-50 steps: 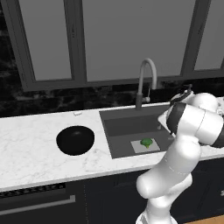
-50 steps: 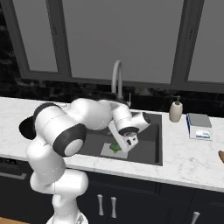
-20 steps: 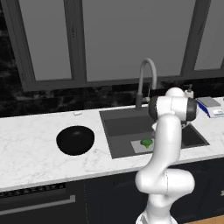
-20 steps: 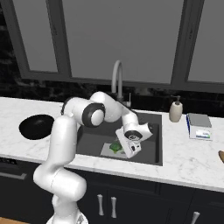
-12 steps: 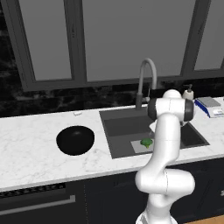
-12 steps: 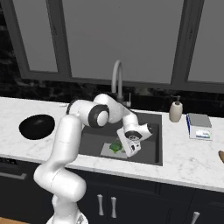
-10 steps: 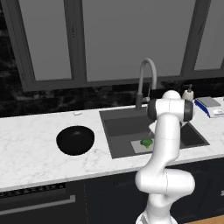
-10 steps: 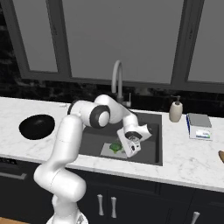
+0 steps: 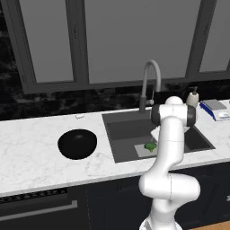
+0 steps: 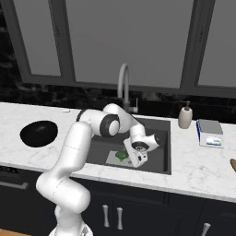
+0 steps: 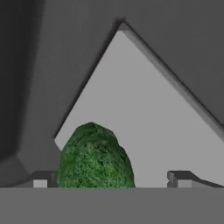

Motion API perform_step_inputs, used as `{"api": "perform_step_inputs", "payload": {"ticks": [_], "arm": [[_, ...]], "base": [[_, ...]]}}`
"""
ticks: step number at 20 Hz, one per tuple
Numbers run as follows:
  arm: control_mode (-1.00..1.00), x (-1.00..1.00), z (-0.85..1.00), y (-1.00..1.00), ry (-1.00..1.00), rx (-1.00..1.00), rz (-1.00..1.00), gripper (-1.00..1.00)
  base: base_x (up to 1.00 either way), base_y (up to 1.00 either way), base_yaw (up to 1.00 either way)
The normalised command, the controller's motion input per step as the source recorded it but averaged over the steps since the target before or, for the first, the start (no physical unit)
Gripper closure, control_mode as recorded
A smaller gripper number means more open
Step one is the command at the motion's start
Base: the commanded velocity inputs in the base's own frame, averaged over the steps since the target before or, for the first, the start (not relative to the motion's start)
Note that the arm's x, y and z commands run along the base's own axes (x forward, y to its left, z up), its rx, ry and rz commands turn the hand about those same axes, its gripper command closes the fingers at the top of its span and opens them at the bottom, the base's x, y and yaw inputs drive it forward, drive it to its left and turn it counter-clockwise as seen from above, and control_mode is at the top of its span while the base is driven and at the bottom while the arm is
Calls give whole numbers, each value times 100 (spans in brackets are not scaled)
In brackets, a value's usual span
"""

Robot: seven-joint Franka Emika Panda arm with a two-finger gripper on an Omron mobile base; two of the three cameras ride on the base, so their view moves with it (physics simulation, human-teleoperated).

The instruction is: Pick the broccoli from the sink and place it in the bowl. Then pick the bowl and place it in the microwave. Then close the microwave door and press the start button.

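The broccoli (image 11: 94,158) lies on a pale grey mat (image 11: 148,118) on the floor of the dark sink (image 10: 159,154). My gripper (image 11: 111,180) is open and reaches down into the basin. Its fingertips (image 11: 180,178) stand either side of the floret, which sits nearer the left one. From the right base view the hand (image 10: 138,154) hangs just right of the broccoli (image 10: 121,155). The black bowl (image 9: 77,143) rests on the white counter left of the sink (image 9: 126,130); it is empty. The broccoli (image 9: 150,146) peeks out beside my forearm. The microwave and its door are out of view.
A curved silver faucet (image 10: 123,87) rises behind the basin. A soap dispenser (image 10: 185,117) and a small blue-and-white flat object (image 10: 209,133) stand on the counter to the right. Dark cabinet fronts run below the counter edge.
The arm has folded its elbow in toward the sink, and the hand has sunk slightly closer to the broccoli. The jaws have stayed open and the bowl has not moved.
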Motion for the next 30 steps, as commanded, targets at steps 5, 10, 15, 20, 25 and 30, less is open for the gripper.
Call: {"api": "perform_step_inputs", "payload": {"ticks": [5,10,15,20,25,30], "arm": [[-100,8,-14,34,2,0,0,-100],[-100,19,-9,34,3,0,0,100],[-100,20,-28,42,8,0,0,100],[-100,19,-54,26,8,0,0,100],[-100,-33,23,0,-8,8,-1,100],[-100,-68,95,-9,-6,17,0,100]], "base": [[0,0,0],[0,0,0],[0,0,0],[0,0,0],[0,0,0],[0,0,0]]}}
